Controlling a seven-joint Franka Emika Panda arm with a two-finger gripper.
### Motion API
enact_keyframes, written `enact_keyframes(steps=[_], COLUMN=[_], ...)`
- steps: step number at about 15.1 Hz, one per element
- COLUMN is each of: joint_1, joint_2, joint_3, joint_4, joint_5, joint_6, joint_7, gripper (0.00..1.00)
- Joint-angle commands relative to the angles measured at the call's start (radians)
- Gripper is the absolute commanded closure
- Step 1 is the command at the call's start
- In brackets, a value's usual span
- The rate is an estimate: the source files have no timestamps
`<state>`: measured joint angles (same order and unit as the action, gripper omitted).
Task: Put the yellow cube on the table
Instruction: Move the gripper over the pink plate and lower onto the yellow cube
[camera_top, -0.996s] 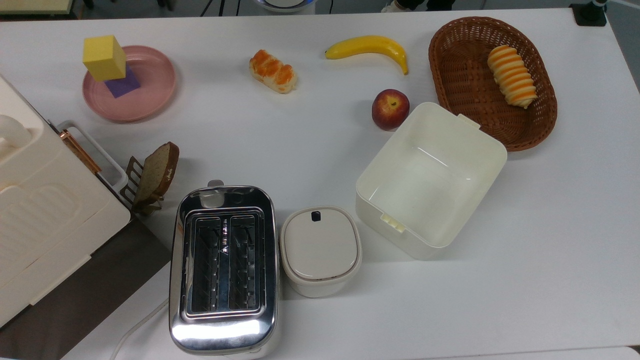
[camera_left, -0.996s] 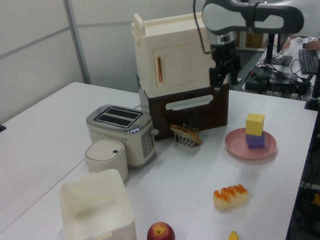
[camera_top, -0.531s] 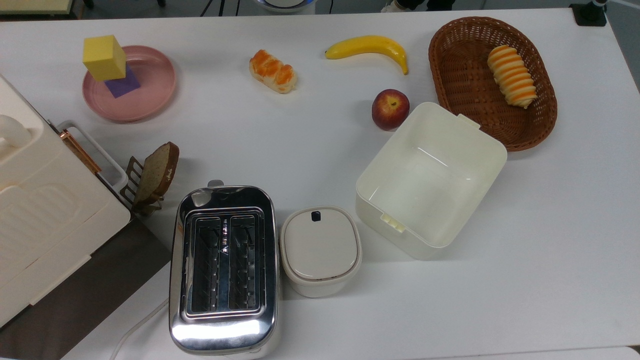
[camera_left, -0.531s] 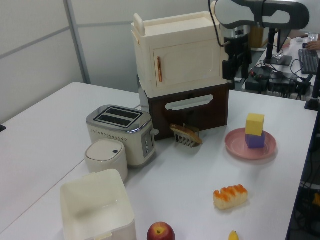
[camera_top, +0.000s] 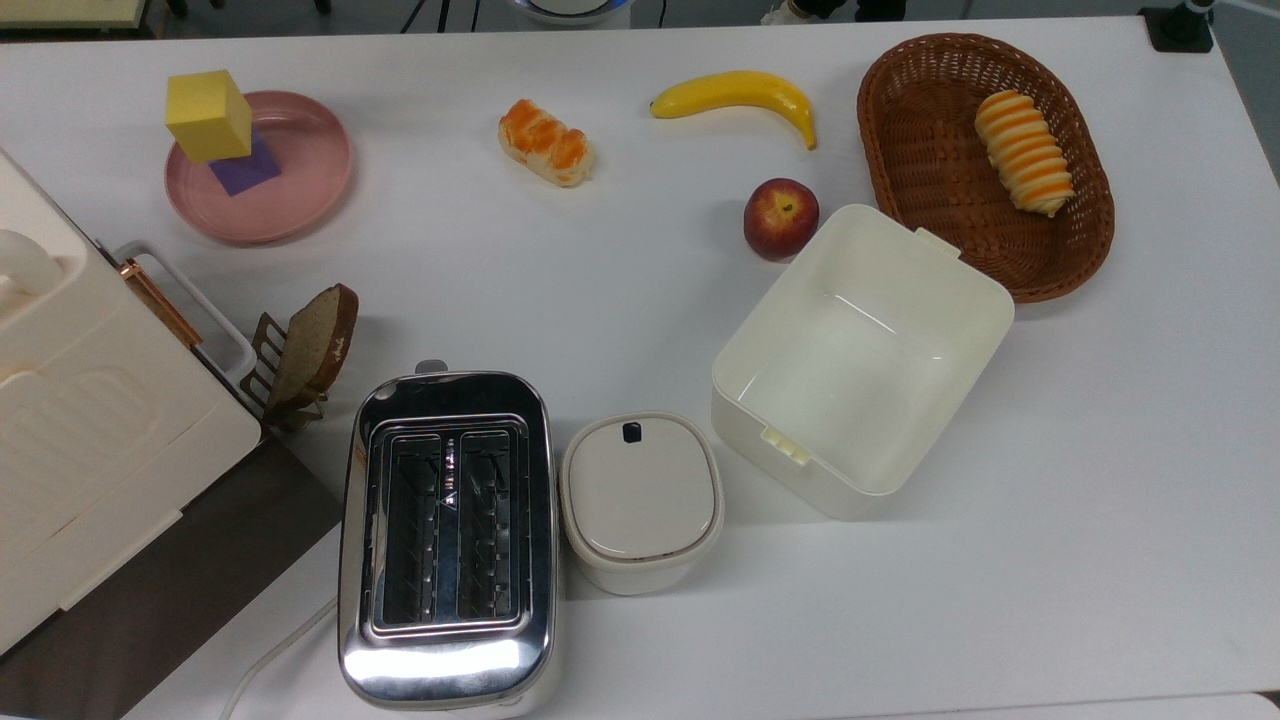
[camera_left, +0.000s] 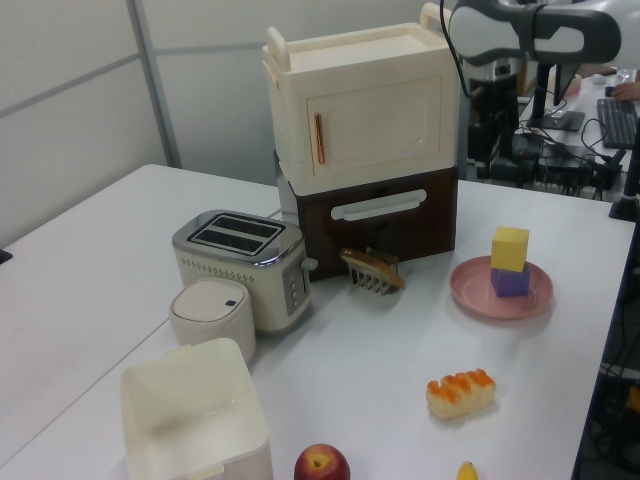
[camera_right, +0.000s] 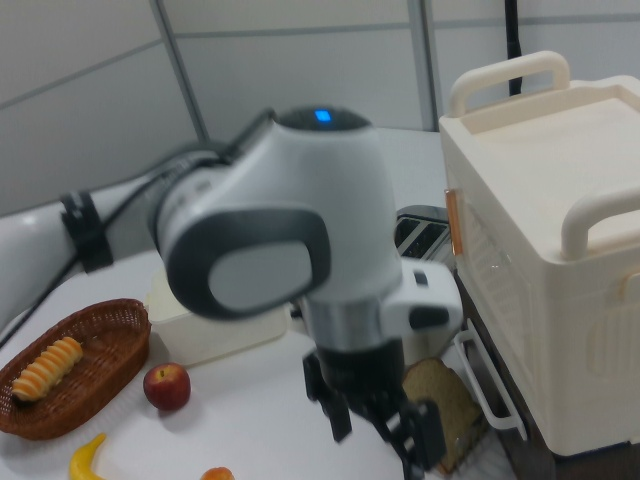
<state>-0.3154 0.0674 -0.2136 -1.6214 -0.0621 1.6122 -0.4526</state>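
Observation:
The yellow cube (camera_top: 208, 115) rests on top of a purple cube (camera_top: 248, 170), and both stand on the round pink plate (camera_top: 300, 170) at the top view's far left. In the left view the yellow cube (camera_left: 510, 247) sits at the right, up on the purple cube. My gripper (camera_left: 492, 165) hangs high beyond the cabinet's right corner, above and behind the plate (camera_left: 475, 290), well apart from the cube. Seen close in the right view, the gripper (camera_right: 385, 435) points down, open, with nothing between its dark fingers (camera_right: 425, 445).
A tall cream cabinet (camera_left: 360, 120) stands beside the plate, with a bread slice in a rack (camera_top: 310, 350) before it. Toaster (camera_top: 445, 530), lidded pot (camera_top: 640, 500), open cream box (camera_top: 860, 350), apple (camera_top: 780, 218), banana (camera_top: 735, 92), pastry (camera_top: 545, 140) and basket (camera_top: 900, 150) dot the table (camera_top: 600, 300).
The arm has swung toward the left view's right, from in front of the cabinet to past its right corner. The cubes and plate have not moved.

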Motion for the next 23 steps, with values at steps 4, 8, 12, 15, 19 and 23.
enact_keyframes(steps=[4,8,12,15,19,23], joint_1=[0.007,0.019,0.033,0.035,0.035,0.064], joint_2=[-0.023,-0.011,0.006,0.035,0.074,0.039], joint_3=[-0.073,-0.099,-0.101,-0.101,-0.101,-0.099], joint_4=[-0.215,-0.302,-0.34,-0.342,-0.341,-0.33], joint_5=[-0.039,-0.051,-0.056,-0.056,-0.056,-0.059], joint_6=[0.216,0.325,0.354,0.377,0.413,0.364], joint_7=[-0.038,-0.122,-0.139,-0.139,-0.141,-0.141], gripper=[0.0,0.0,0.0,0.0,0.02,0.53])
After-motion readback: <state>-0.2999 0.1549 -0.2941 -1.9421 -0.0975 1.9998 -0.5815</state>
